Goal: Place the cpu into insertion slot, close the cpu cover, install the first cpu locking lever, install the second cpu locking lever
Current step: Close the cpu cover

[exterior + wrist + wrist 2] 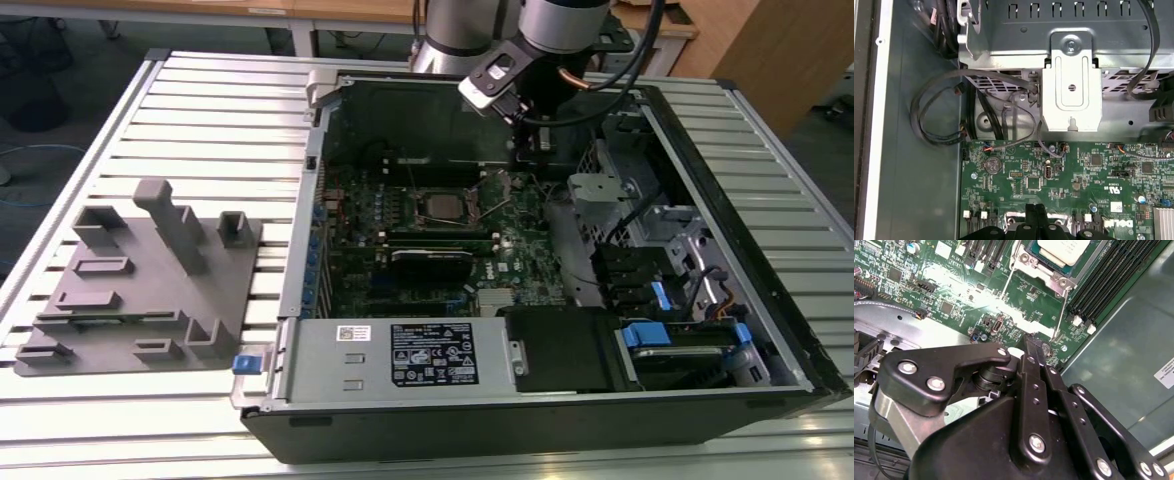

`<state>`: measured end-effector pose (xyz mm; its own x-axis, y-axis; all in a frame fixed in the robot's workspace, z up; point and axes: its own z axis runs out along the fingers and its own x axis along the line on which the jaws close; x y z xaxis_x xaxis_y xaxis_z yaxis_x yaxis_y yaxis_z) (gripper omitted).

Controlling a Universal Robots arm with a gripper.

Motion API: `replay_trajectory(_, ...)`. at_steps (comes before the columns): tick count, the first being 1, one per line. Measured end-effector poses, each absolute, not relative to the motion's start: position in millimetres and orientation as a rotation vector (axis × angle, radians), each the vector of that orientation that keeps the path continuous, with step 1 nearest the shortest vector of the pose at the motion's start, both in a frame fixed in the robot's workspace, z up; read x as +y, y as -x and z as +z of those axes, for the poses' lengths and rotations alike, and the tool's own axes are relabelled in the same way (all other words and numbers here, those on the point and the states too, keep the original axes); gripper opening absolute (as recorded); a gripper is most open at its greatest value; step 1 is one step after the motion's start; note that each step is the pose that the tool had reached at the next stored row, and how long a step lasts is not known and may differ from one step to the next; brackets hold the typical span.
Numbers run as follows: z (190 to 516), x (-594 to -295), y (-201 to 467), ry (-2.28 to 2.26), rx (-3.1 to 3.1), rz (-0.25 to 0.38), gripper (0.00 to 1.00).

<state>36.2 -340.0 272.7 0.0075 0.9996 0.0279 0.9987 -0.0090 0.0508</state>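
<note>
The cpu [1063, 249] shows its pale silver top inside the insertion slot [439, 204] on the green board. A silvery frame, the cpu cover [1043, 271], lies around the chip; I cannot tell if it is pressed flat. Two thin wire levers [1060, 310] run out from the socket toward my gripper [1030, 342]. The gripper is shut with nothing between its black fingers, and its tip hovers just past the lever ends. In the exterior view the gripper [531, 150] hangs over the board, toward the back of the case and to the exterior view's right of the socket.
The open computer case [747, 200] lies on a slatted table. A grey fixture block [147, 280] sits on the exterior view's left. Long black memory slots [1104, 285] flank the socket. A metal bracket [1071, 95] and looped cables [939, 120] stand beyond the board's edge.
</note>
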Motion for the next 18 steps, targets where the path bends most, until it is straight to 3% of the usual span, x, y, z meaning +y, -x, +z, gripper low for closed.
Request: replay_trajectory(18, 272.7, -340.0, -40.2, -2.218, 2.2, 0.087, 0.1)
